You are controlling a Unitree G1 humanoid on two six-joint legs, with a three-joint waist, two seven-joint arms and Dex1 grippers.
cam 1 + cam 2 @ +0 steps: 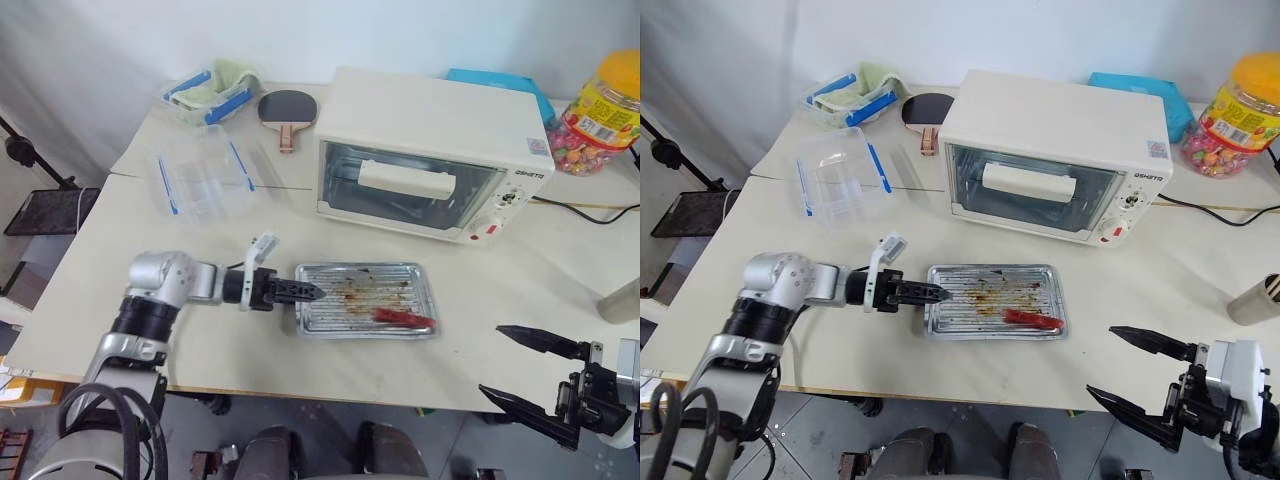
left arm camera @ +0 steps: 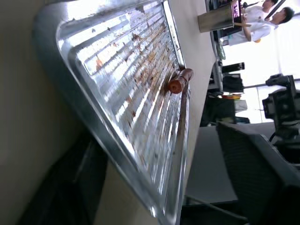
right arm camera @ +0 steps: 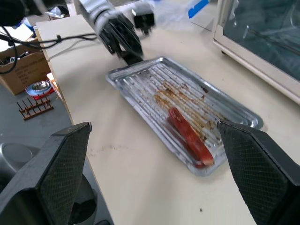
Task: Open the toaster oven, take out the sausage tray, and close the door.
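Note:
The toaster oven [image 1: 420,110] stands at the back of the table with its glass door [image 1: 345,165] shut and the white bar handle [image 1: 405,180] across it. In front of it the sausage tray [image 1: 360,268] lies flat on the table, with a red sausage [image 1: 404,318] near its right end. My left gripper [image 1: 318,291] is at the tray's left edge, open. In the left wrist view its fingers [image 2: 253,178] stand wide apart with the tray's rim [image 2: 108,140] between them. My right gripper [image 1: 492,360] hovers open, off the table's front right, empty.
A clear plastic box with blue clips [image 1: 205,180] sits at the left of the oven, another [image 1: 205,95] behind it beside a paddle [image 1: 285,108]. A candy jar [image 1: 600,115] and blue box [image 1: 500,80] stand at the back right. A cable [image 1: 580,205] and a cup [image 1: 622,300] lie at the right.

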